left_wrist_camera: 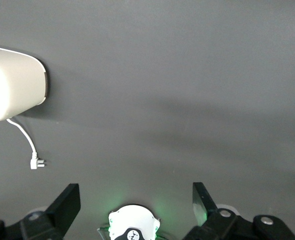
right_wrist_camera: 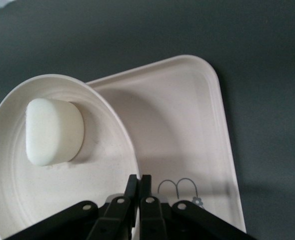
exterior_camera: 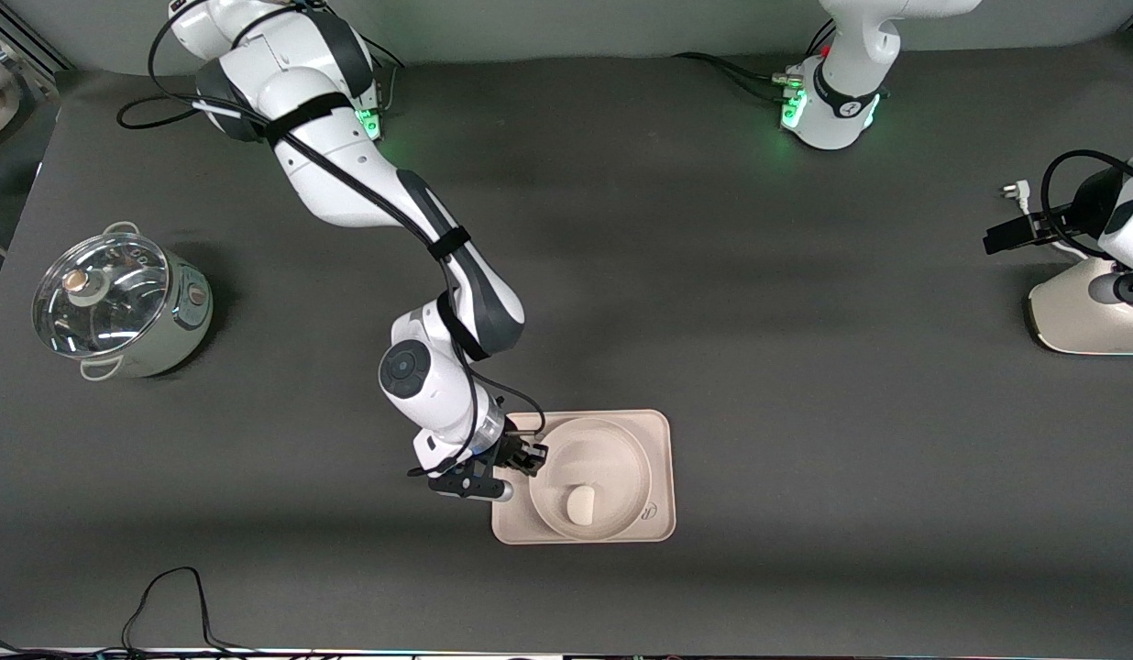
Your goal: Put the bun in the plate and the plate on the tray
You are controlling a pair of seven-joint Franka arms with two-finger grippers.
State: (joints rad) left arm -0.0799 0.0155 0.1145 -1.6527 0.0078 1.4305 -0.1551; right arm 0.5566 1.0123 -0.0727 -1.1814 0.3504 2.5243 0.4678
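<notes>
Surface (exterior_camera: 713, 302): dark grey, matte; carries every item listed here.
Right arm (exterior_camera: 346, 174): reaches from its base down to the tray's edge at the right arm's end.
Left arm (exterior_camera: 841, 92): waiting; its base, wrist and gripper show in the front view.
Pot (exterior_camera: 122, 307): pale green with a glass lid, at the right arm's end of the surface, well apart from the right end effector.
Appliance (exterior_camera: 1094, 316): cream body at the left arm's end; white cord and plug (left_wrist_camera: 37, 162) lie beside it.
Tray (exterior_camera: 660, 477): cream-beige rectangle with rounded corners, flat on the surface; long axis runs left to right in the front view; printed drawing (right_wrist_camera: 180, 187) just beside the right end effector's fingers.
Plate (exterior_camera: 612, 449): round, shallow, raised rim; held just above the tray, its rim pinched at the right end effector.
Bun (exterior_camera: 581, 505): off-white rounded lump, lying in the plate, near the right end effector but apart from it; long axis roughly across the tray's.
Right end effector (right_wrist_camera: 139, 187): fingers clenched on the plate's rim, over the tray's edge.
Left end effector (left_wrist_camera: 136, 197): fingers spread wide, grasping nothing, hanging over bare surface.
</notes>
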